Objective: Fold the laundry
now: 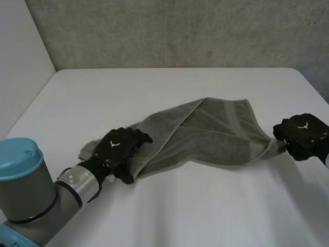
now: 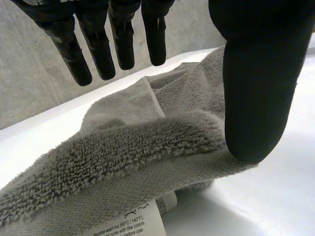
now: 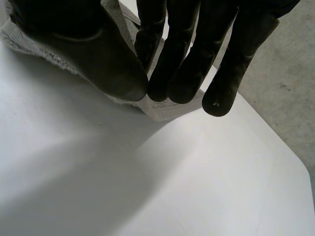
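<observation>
Grey towel point(image 1: 205, 131) lies near the middle of the white table point(image 1: 180, 211) in the head view. It is pulled long betw. the two hands, w/ one part turned over itself, so it looks twisted and not flat. The left hand point(image 1: 121, 148) rests on the towel's left end. The right hand point(image 1: 300, 135) is at the opposite end, where the cloth narrows to a point. In the left wrist view the fingers point(image 2: 101, 44) of the left hand are straight and spread above the towel, and the thumb point(image 2: 256, 98) touches the thick rolled edge w/ its tip. Nothing is pinched, so this hand is relaxed and only lies over the cloth. A white label point(image 2: 130, 223) shows on the underside, below that edge. In the right wrist view the right hand pinches a corner of the towel betw. its thumb point(image 3: 93, 54) and fingers point(image 3: 179, 64), so it grips the cloth, just above the table. I judge the step is straightening the towel before the first fold, i.e. near the start of the task. The next move prob. calls for the left hand to close on its own corner. Then both hands pull apart and lay the towel flat. If only the right hand pulls, the cloth may slide from under the left hand.
</observation>
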`<state>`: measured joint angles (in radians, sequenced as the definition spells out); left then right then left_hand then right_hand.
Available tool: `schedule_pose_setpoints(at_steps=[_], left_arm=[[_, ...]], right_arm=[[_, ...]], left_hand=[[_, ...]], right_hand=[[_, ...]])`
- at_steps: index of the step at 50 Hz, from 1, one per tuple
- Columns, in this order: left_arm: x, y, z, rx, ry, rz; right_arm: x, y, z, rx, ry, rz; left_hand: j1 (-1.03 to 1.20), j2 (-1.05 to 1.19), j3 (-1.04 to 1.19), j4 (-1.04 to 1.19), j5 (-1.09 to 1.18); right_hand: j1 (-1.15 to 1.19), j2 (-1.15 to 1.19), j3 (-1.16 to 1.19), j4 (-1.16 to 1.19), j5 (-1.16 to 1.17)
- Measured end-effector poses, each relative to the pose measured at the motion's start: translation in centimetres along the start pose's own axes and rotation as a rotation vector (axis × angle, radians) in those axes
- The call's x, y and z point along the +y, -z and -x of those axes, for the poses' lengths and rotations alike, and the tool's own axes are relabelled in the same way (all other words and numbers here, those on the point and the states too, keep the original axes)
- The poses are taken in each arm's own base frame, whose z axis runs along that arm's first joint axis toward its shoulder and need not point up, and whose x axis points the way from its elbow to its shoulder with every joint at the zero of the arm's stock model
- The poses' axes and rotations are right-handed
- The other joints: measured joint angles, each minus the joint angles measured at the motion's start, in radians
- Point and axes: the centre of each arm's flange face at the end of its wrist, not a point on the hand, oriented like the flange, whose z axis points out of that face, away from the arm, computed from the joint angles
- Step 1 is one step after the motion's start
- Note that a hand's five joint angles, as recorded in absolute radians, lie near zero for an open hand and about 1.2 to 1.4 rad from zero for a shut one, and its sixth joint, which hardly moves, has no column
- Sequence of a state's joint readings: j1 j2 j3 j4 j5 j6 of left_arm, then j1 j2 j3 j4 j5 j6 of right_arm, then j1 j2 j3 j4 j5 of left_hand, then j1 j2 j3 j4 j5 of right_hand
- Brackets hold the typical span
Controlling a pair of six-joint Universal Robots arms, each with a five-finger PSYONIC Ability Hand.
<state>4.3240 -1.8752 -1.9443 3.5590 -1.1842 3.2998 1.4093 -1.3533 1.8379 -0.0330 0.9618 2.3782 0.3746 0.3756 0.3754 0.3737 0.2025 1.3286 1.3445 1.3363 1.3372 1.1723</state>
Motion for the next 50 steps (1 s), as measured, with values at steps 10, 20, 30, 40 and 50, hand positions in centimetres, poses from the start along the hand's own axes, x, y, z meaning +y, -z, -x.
schedule_pose_setpoints(at_steps=[10, 20, 30, 40, 50], left_arm=[[1.7, -0.2, -0.2, 0.010, -0.158, 0.044], [3.3, 0.4, -0.9, 0.041, -0.281, 0.093], [3.3, 0.3, -0.9, 0.037, -0.293, 0.080], [3.0, -0.2, -0.6, 0.011, -0.389, 0.005], [1.8, -0.9, -0.1, -0.009, -0.411, -0.044]], right_arm=[[0.1, 0.0, 0.2, -0.007, 0.000, 0.003], [0.3, -0.1, 0.3, -0.012, -0.001, 0.008], [0.4, -0.2, 0.4, -0.015, -0.002, 0.010], [0.5, -0.3, 0.5, -0.020, -0.004, 0.014], [0.6, -0.3, 0.6, -0.023, -0.004, 0.016]], left_hand=[[0.007, 0.008, 0.008, 0.008, 0.010], [0.008, 0.009, 0.008, 0.009, 0.010], [0.006, 0.006, 0.006, 0.007, 0.005], [0.080, 0.078, 0.079, 0.081, 0.074], [0.209, 0.208, 0.208, 0.209, 0.205]], right_hand=[[0.000, 0.000, 0.002, 0.000, 0.000], [0.000, 0.000, 0.006, 0.000, 0.000], [0.000, 0.000, 0.006, 0.000, 0.000], [0.000, 0.000, 0.006, 0.000, 0.000], [0.000, 0.000, 0.006, 0.000, 0.000]])
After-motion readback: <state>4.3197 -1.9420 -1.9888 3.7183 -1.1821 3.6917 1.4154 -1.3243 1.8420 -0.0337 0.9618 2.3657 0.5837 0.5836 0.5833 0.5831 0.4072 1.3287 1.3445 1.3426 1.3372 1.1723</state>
